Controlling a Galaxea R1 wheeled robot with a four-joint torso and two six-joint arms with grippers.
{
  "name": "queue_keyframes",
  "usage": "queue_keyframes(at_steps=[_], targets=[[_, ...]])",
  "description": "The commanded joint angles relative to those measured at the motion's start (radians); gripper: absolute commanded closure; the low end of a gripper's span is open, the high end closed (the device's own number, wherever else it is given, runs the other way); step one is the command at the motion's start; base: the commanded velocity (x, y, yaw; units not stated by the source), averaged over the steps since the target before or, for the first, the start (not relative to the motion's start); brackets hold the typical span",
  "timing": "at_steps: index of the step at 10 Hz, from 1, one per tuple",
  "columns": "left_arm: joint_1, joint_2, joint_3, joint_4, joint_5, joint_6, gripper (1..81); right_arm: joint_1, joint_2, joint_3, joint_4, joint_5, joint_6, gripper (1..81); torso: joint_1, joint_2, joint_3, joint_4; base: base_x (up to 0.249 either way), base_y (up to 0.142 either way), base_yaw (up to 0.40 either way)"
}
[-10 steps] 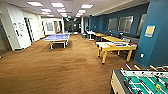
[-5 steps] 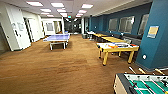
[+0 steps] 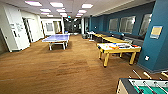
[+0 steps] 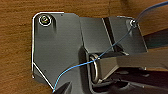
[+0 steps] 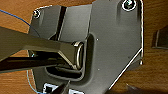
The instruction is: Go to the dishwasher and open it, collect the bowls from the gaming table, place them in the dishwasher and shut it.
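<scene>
From the head camera I see the gaming table point(image 3: 117, 47), white-topped on yellow legs with colourful boxes on it, standing beyond the foosball table point(image 3: 142, 86) on the brown carpet point(image 3: 57, 70). Both wrist cameras show mostly dark plates, and I cannot tell how either gripper's fingers stand.

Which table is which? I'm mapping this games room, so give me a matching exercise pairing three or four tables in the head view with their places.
Things:
1. ping-pong table
2. yellow-legged table
3. foosball table

Places:
A. bottom right corner, nearest the camera
B. beside the blue wall on the right, colourful items on its white top
C. mid-floor on the left, farther back

Pairs: 1-C, 2-B, 3-A
</scene>
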Motion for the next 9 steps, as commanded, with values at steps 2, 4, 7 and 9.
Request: queue_keyframes(at_steps=[2, 4, 7, 9], targets=[[-0.046, -0.002, 0.004, 0.003, 0.042, 0.006, 1.0, 0.048, -0.007, 0.004, -0.003, -0.047, -0.001, 1.0, 0.000, 0.000, 0.000, 0.000, 0.220, 0.000, 0.000], [-0.046, -0.004, 0.003, 0.003, 0.042, 0.006, 1.0, 0.050, -0.007, 0.004, 0.000, -0.048, -0.001, 1.0, 0.000, 0.000, 0.000, 0.000, 0.220, 0.000, 0.000], [-0.046, -0.004, 0.003, 0.003, 0.042, 0.006, 1.0, 0.051, -0.007, 0.004, 0.001, -0.048, -0.001, 1.0, 0.000, 0.000, 0.000, 0.000, 0.220, 0.000, 0.000], [-0.046, -0.007, 0.003, 0.002, 0.042, 0.006, 1.0, 0.056, -0.007, 0.004, 0.001, -0.048, -0.001, 1.0, 0.000, 0.000, 0.000, 0.000, 0.222, 0.000, 0.000]])
